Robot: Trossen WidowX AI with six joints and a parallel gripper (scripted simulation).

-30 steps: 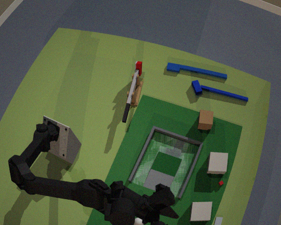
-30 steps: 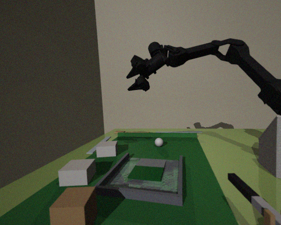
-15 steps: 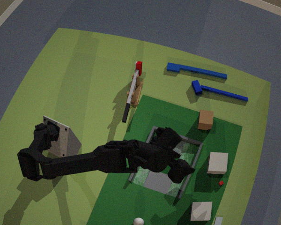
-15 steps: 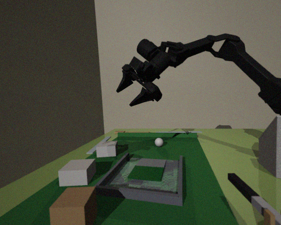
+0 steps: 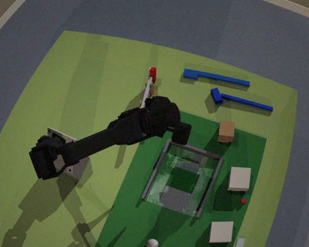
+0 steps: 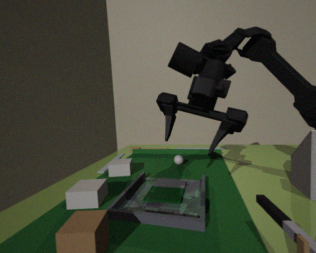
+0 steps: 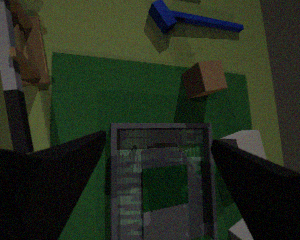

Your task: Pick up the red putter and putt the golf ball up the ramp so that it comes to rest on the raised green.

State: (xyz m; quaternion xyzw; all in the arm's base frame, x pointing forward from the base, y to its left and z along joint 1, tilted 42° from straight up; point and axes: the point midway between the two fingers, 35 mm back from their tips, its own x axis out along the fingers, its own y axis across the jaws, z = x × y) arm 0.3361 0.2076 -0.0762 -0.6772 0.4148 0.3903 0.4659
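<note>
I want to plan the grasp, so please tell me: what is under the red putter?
A small wooden stand lies under the putter, holding its pale shaft off the light green mat. The open, empty claw and arm cover the dark grip end in the top view, so any support there is hidden.
</note>
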